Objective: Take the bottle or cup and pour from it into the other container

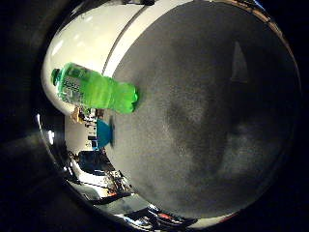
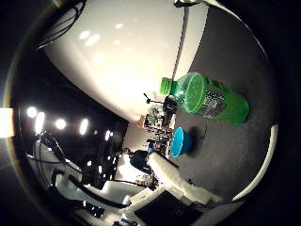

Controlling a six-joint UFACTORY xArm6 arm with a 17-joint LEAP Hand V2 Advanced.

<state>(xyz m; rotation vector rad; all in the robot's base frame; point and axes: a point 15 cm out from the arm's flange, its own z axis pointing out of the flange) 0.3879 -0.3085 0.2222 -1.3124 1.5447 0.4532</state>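
Note:
A green plastic bottle [image 1: 92, 89] with a green cap and a label stands on the dark grey table [image 1: 203, 106]. It shows larger in the right thumb side palm view [image 2: 209, 97]. A small blue cup [image 2: 179, 142] stands on the table close beside the bottle, and it also shows in the right little finger side palm view [image 1: 104, 130]. My right hand is away from both of them, with the palm facing across the table.
A white wall or ceiling [image 2: 132, 56] with lights lies beyond the table. A white arm part [image 2: 183, 184] reaches in below the cup. Room clutter [image 1: 92, 174] lies past the table edge.

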